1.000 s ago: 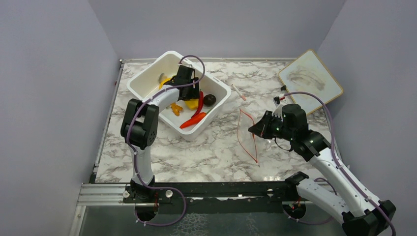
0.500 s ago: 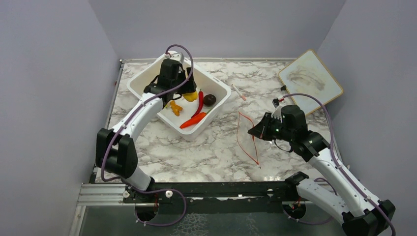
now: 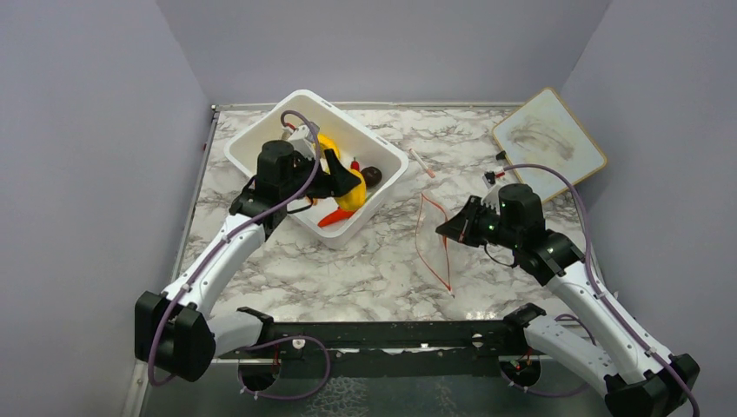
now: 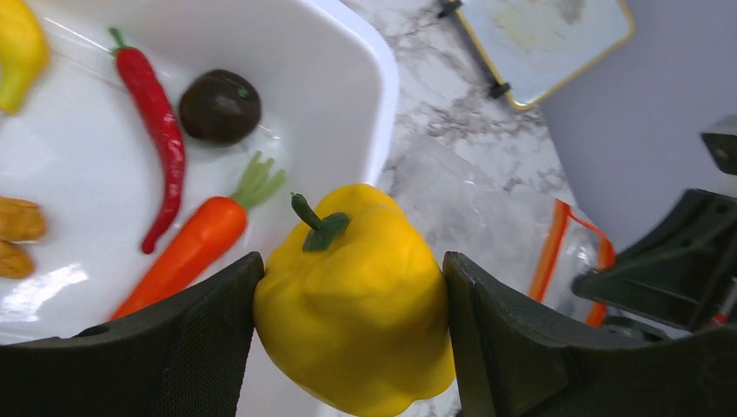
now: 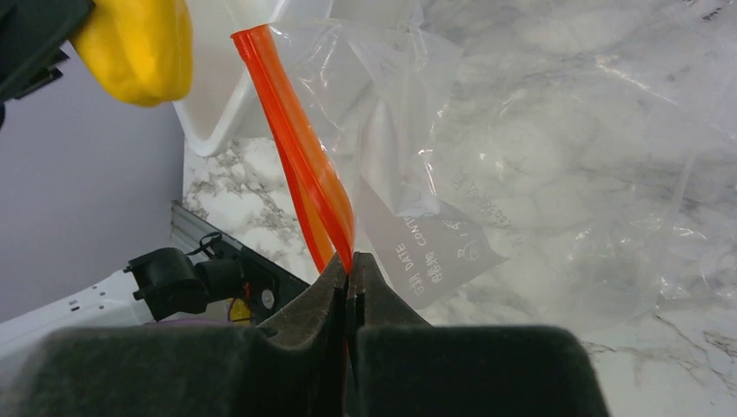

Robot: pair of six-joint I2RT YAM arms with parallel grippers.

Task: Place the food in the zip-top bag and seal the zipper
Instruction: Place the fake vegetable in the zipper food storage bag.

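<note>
My left gripper is shut on the yellow pepper and holds it above the near right wall of the white tub; the pepper also shows in the top view. In the tub lie the banana, red chili, dark brown fruit, carrot and orange bits. My right gripper is shut on the red-orange zipper of the clear zip-top bag and holds the mouth raised. The bag stands right of the tub.
A wood-framed whiteboard lies at the back right. A small white-and-red stick lies between the tub and the whiteboard. Grey walls close in the marble table on three sides.
My left arm has drawn back out of the tub, towards me and to the right, carrying the yellow pepper. My right gripper has held the bag almost still.
</note>
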